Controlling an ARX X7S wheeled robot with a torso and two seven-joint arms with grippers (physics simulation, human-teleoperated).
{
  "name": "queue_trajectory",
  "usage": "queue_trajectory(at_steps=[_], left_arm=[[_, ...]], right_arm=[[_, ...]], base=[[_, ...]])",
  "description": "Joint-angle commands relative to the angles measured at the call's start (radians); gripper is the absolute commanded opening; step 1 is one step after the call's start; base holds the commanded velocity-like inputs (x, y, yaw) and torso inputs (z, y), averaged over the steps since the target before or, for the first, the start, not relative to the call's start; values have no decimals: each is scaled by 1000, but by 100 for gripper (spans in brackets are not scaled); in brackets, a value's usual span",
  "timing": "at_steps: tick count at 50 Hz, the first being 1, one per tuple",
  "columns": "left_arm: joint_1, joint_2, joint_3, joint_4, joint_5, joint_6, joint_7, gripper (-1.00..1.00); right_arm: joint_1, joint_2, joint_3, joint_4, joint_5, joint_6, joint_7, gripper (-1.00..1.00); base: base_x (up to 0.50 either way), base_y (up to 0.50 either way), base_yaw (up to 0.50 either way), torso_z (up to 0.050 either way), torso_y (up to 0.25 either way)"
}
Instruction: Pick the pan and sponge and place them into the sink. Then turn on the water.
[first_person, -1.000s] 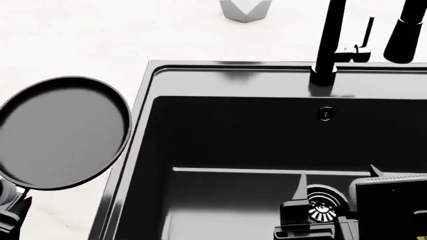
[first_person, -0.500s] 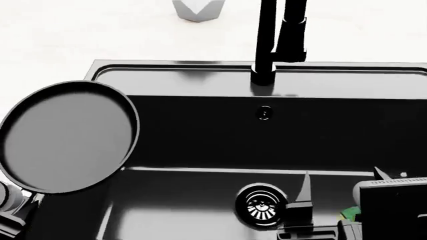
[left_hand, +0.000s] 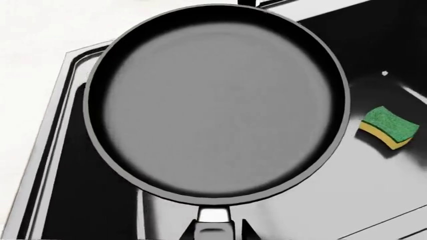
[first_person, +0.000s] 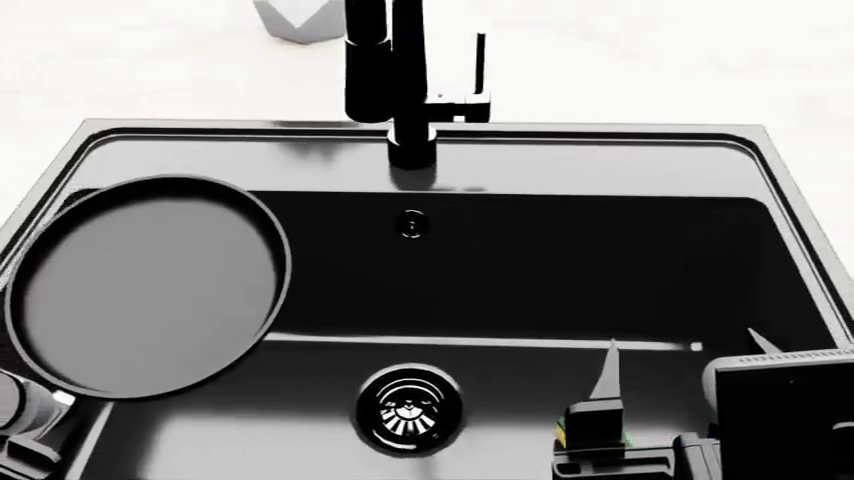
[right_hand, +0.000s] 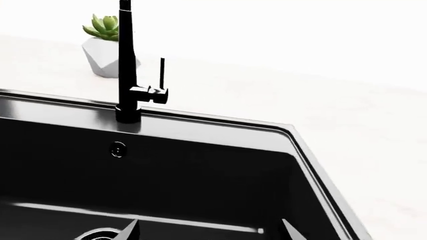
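Two arms showed in the head view. The left gripper (first_person: 24, 425) sat at the lower left, clamped on the handle of the pan (first_person: 140, 287), though its fingers were mostly cut off by the frame edge, so the grip is judged from how the pan hung there. The pan was held roughly level above the left part of the sink (first_person: 561, 150), its rim overlapping the basin's left edge. In the left wrist view the pan (left_hand: 217, 102) filled most of the frame, dark grey inside with a black rim, with the sink's (left_hand: 53, 130) stepped rim below it.

The sponge (left_hand: 390, 128) lay on the basin floor, green side up, well apart from the pan. In the head view only a sliver of the sponge (first_person: 562, 432) peeked out just beside the right gripper (first_person: 681, 365), whose two fingertips stood apart above the basin floor, holding nothing.

The drain (first_person: 408, 410) sat on the floor near the middle, and the overflow hole (first_person: 412, 225) was on the back wall. The faucet (right_hand: 127, 65) stood on the back rim. A potted succulent (right_hand: 107, 47) rested on the counter behind it.
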Motion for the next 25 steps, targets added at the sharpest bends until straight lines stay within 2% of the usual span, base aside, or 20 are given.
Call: queue_trajectory(at_steps=[1,4,8,13,15,16,25], left_arm=[[-10,-11,-26,-11,82,30,23,-100],[-15,15,1,-15,103,32,12,-100],[-2,-18,-21,-12,96,39,39,-100],[-17,-1,1,-17,104,37,22,-100],[-9,-18,-12,-16,104,44,41,-100],[-39,23,22,-26,107,32,1,-100],[-46,17,26,-27,100,36,2,-100]], right_arm=[[-4,-4,16,-12,-1,0,-2,100],[-8,-2,18,-14,0,0,1,100],[-11,3,20,-19,3,2,3,100],[-7,2,19,-18,3,2,3,100],[-7,2,17,-21,0,-1,2,100],[-8,1,23,-20,4,-1,6,100],[-12,3,20,-20,-6,-7,5,100]], base=[[0,0,0,0,0],[0,0,0,0,3],[0,0,0,0,0],[0,0,0,2,2],[0,0,0,0,0],[0,0,0,0,11],[19,0,0,0,1]])
